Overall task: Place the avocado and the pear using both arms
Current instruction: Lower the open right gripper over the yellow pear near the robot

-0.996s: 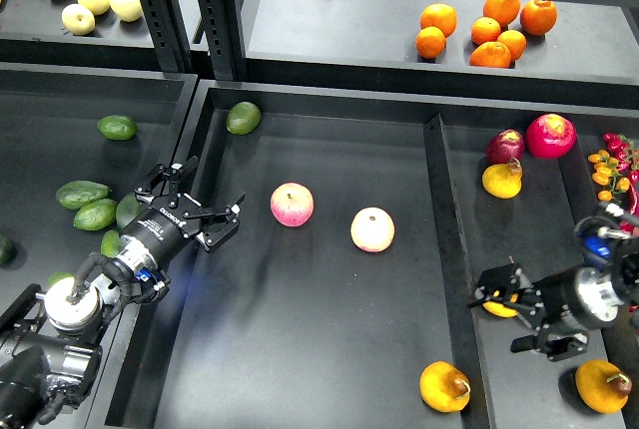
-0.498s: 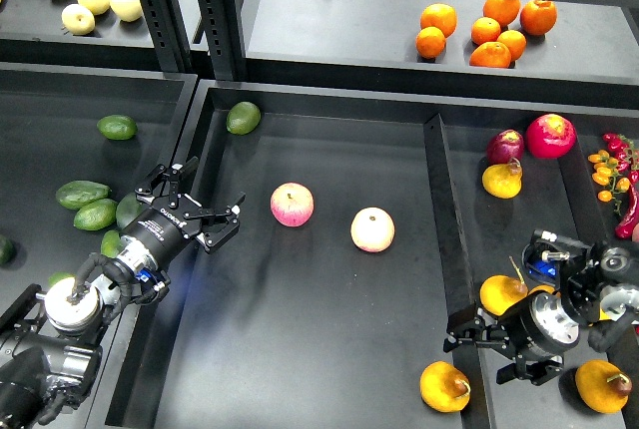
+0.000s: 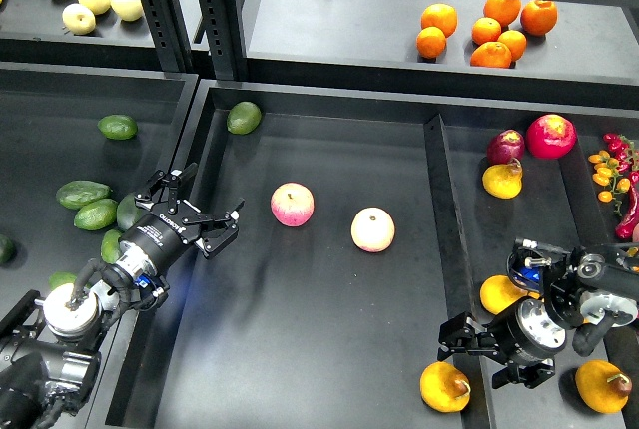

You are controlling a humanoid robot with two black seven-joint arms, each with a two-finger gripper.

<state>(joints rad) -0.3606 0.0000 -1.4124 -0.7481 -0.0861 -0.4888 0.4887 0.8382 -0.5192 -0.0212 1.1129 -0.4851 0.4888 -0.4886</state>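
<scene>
Our left gripper (image 3: pixel 196 212) sits at centre left, over the wall between the left bin and the centre tray (image 3: pixel 319 369). Its jaws are spread wide and hold nothing.

The avocados (image 3: pixel 95 214) of the left cluster lie just left of and behind those jaws, at the frame's left edge. The nearest one (image 3: pixel 126 213) is partly hidden by the arm, so we cannot read its axis. The two clear ones lie with their long axes roughly left to right, slightly tilted. One more avocado (image 3: pixel 243 117) rests in the centre tray's upper left corner, long axis running from lower left to upper right, well apart from the jaws.

Our right gripper (image 3: pixel 464 341) is at lower right, jaws open and empty as far as we can see, straddling the divider (image 3: pixel 446 219).

The pear (image 3: pixel 444 386) lies just below those jaws, in the centre tray's lower right corner. Its stem points right, and its body is roundish with no marked axis.

Judgement: right arm takes the pear by coming down slightly; left arm must swing back left for an avocado.
</scene>
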